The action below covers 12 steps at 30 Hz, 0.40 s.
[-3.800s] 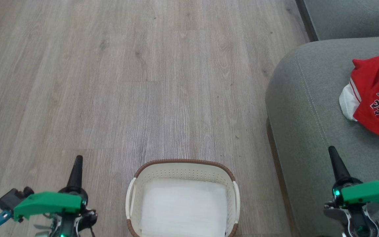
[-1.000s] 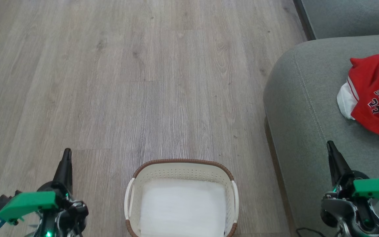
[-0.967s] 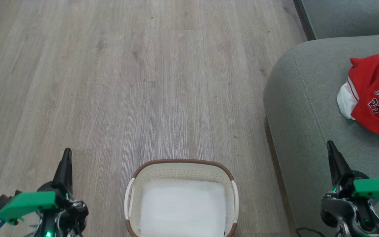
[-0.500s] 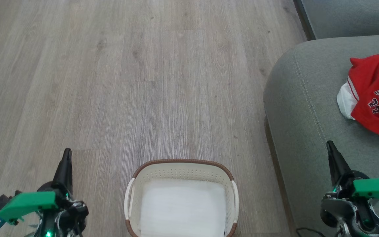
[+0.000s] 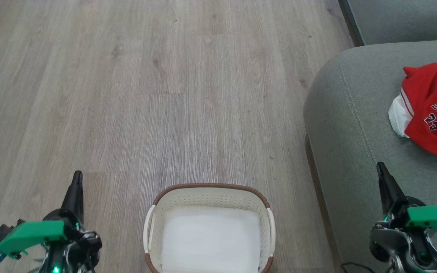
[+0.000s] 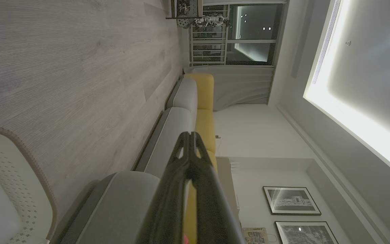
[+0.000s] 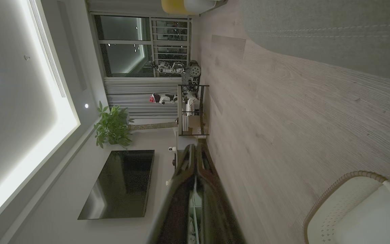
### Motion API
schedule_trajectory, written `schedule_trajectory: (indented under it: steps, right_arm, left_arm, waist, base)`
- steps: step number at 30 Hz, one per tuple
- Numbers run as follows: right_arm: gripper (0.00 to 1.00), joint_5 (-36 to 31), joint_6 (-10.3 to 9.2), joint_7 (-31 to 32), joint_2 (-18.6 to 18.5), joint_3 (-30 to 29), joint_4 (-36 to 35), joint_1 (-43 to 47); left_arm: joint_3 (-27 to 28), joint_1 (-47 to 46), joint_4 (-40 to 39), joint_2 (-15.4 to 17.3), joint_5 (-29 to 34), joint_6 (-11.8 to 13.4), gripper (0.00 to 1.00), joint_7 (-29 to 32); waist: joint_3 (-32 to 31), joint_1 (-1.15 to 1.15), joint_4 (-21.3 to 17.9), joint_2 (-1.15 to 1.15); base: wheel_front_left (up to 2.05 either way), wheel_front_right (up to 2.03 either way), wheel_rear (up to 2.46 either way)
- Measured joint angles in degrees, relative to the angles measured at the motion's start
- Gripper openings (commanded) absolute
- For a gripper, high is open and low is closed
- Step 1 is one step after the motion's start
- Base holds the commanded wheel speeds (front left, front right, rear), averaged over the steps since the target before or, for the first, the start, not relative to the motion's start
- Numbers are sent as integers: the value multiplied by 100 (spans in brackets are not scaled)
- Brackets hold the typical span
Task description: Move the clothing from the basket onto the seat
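Head view bright, sharp, wrist views dim, ceiling panel (image 6: 350,115) glaring, edges warped

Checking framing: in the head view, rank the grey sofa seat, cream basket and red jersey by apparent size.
1. Grey fabric sofa seat
2. Cream perforated plastic basket
3. Red white-trimmed jersey
All three run off frame, so true sizes are unsure.

The left gripper (image 6: 190,140) rises from the bottom edge, its two dark fingers (image 6: 178,193) pressed together with nothing between them. Behind it the grey seat (image 6: 120,203) runs along a yellow back (image 6: 204,91). The basket (image 6: 10,162) shows its perforated cream wall and braided rim at lower left, on the wood floor (image 6: 80,67). Two framed pictures (image 6: 291,200) hang on the pale wall (image 6: 259,135).
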Motion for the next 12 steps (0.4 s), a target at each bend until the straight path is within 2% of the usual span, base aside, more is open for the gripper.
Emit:
schedule_trajectory:
  steps: [12]
  right_arm:
    - [0, 0, 0, 0, 2, -3, 0, 0]
  left_arm:
    - [0, 0, 0, 0, 0, 0, 0, 0]
  waist:
    - [0, 0, 0, 0]
  base:
    - [0, 0, 0]
